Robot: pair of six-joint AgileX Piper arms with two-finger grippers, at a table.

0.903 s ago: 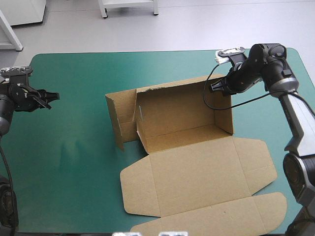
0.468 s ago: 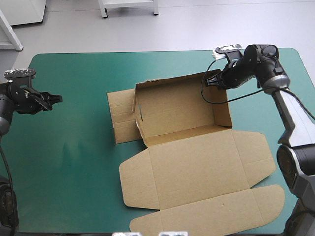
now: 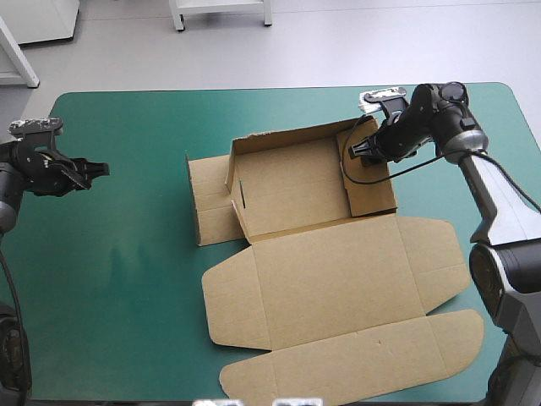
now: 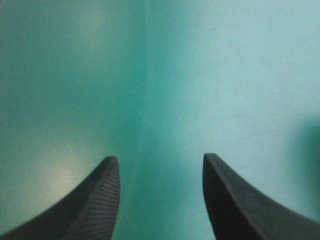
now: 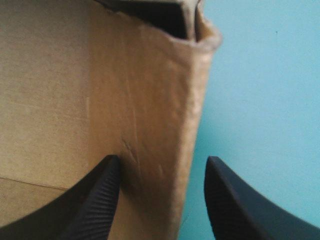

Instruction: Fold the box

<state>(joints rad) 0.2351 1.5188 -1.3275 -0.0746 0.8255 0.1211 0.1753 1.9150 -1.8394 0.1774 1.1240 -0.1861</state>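
The brown box lies mid-table as a half-raised tray. Its back wall and right wall stand up, its left flap lies flat, and the lid spreads flat toward the front edge. My right gripper is at the top of the right wall near the far right corner. In the right wrist view this gripper is open, with the wall's board between its fingers. My left gripper hovers far to the left of the box, open over bare cover.
The teal-green cover stretches between the left gripper and the box. The lid's outer flap reaches close to the table's front edge. The right arm reaches in along the table's right side.
The right gripper has moved left and toward the box's inside at the right wall. The raised walls have shifted with it and the left flap has dropped flatter. The left gripper barely moved.
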